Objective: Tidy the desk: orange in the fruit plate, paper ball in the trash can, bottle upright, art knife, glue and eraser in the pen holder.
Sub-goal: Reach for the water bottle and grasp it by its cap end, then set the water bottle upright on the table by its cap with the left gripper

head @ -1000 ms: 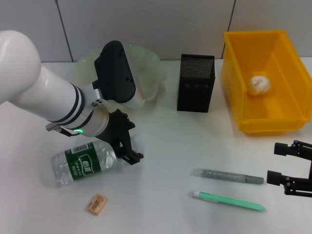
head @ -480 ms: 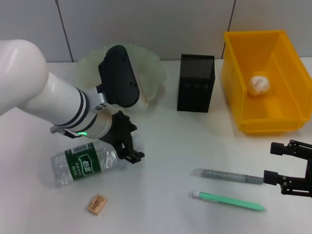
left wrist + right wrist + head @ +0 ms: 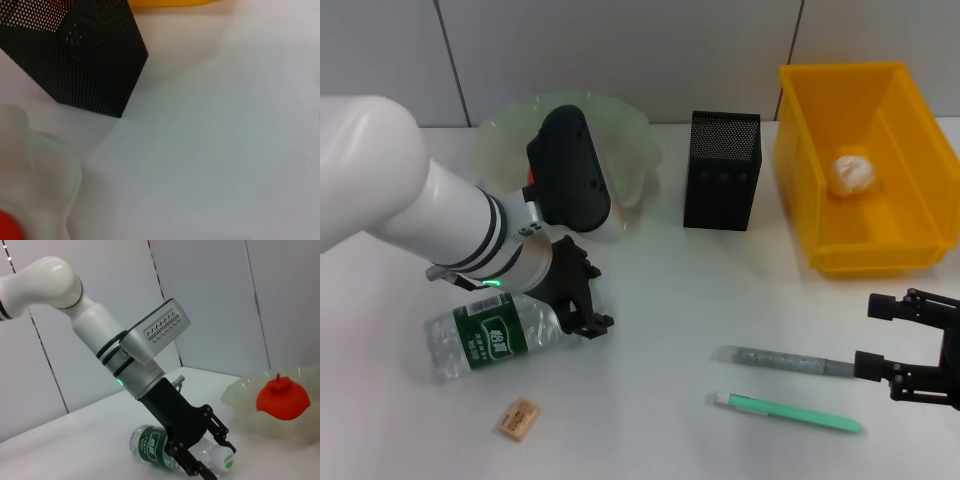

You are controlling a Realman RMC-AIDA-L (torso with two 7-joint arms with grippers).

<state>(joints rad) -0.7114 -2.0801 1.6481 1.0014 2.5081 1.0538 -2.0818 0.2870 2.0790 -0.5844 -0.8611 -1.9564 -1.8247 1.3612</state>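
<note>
The bottle [image 3: 490,339] lies on its side at the front left, its cap toward the table's middle. My left gripper [image 3: 582,312] is open and straddles the bottle's [image 3: 159,450] cap end, with a finger on either side. The orange [image 3: 281,397] rests in the fruit plate [image 3: 625,145], mostly hidden behind my left arm in the head view. The eraser [image 3: 519,418] lies near the front edge. A grey glue stick [image 3: 785,362] and the green art knife [image 3: 786,411] lie side by side at the front right. My right gripper [image 3: 881,336] is open just right of them. The paper ball [image 3: 850,172] sits in the trash can [image 3: 798,175].
The pen holder [image 3: 721,171] stands upright between the fruit plate and the trash can; the left wrist view shows the pen holder [image 3: 75,55] close by, beside the plate's rim [image 3: 40,165]. A tiled wall runs behind the table.
My left gripper has shifted a little lower and closer around the bottle's cap end. My right gripper has crept left toward the grey stick. The bottle has not moved.
</note>
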